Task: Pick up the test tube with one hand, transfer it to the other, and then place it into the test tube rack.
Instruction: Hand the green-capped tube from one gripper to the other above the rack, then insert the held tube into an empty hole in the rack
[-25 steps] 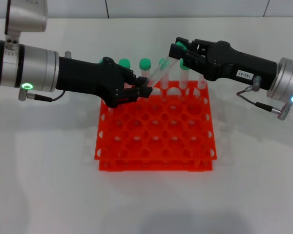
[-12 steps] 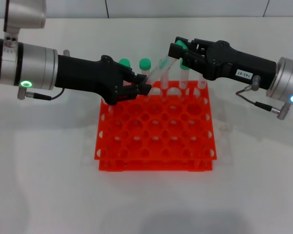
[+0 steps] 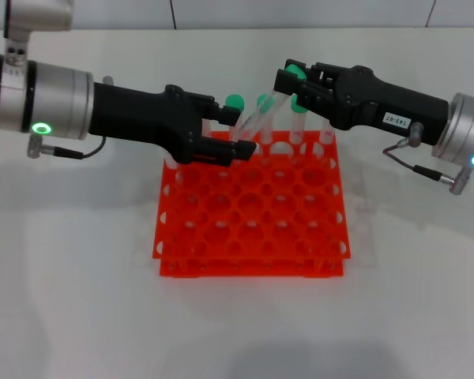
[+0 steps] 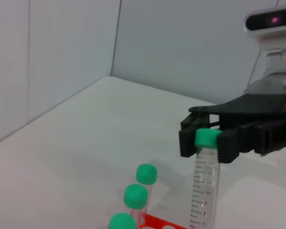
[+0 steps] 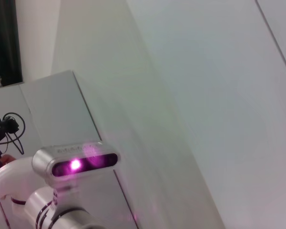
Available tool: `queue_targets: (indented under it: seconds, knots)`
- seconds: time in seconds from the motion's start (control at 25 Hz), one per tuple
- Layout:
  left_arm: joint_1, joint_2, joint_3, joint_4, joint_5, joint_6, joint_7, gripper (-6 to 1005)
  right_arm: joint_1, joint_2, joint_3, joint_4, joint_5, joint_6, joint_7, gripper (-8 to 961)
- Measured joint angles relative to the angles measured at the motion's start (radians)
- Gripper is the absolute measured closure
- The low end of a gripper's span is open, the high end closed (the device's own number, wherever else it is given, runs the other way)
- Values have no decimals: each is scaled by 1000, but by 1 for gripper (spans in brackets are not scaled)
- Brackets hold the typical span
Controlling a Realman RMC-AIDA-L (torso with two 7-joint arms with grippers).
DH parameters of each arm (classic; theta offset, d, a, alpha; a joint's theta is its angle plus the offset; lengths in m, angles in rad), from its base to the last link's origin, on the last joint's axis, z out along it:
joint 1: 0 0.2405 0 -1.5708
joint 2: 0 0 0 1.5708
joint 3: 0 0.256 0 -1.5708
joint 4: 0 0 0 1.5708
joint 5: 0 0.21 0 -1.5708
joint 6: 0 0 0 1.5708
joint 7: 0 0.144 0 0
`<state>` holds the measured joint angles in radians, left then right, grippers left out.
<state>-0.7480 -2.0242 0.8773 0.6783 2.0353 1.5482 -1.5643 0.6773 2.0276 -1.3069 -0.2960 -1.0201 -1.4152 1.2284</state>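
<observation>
The test tube, clear with a green cap, hangs slanted over the back of the orange-red rack. My right gripper, the one with the white label, is shut on the tube at its cap. My left gripper, unlabelled with a green light, is open around the tube's lower end, fingers spread apart. The left wrist view shows the tube with the right gripper clamped on its cap. The right wrist view shows neither tube nor rack.
Several other green-capped tubes stand in the rack's back row, close behind both grippers; three caps show in the left wrist view. The white table lies around the rack.
My left gripper has opened its fingers and let go of the tube's lower end. The right gripper and the tube have stayed in place.
</observation>
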Motion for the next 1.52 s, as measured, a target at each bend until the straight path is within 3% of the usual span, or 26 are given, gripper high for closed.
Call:
queue_targets:
  seconds: [0.12, 0.44, 0.56, 0.68, 0.92, 1.04, 1.36, 1.52]
  knots:
    - [31, -2, 0, 106, 0, 49, -70, 396, -1, -3, 0, -1, 0, -4, 0, 686]
    - [210, -38, -4, 574, -4, 138, -283, 227, -14, -15, 0, -19, -7, -7, 0, 686]
    - [292, -54, -5, 688, -17, 140, -303, 106, -32, -19, -1, -45, -12, -3, 0, 684]
    - [387, -54, -5, 745, -88, 139, -285, 106, -30, -21, -1, -70, -30, 1, 2, 683]
    - [583, -56, -11, 744, -196, 125, -137, 105, -30, -21, 1, -156, -109, 16, 31, 680]
    - [629, -57, -17, 705, -224, 117, -80, 106, -25, -21, 2, -206, -155, 41, 59, 678]
    - [653, -51, -215, 432, -279, 208, 137, 106, 22, -20, -1, -294, -261, 78, 140, 674]
    - [656, -50, -259, 381, -263, 231, 186, 106, 66, -17, -3, -325, -336, 86, 187, 672]
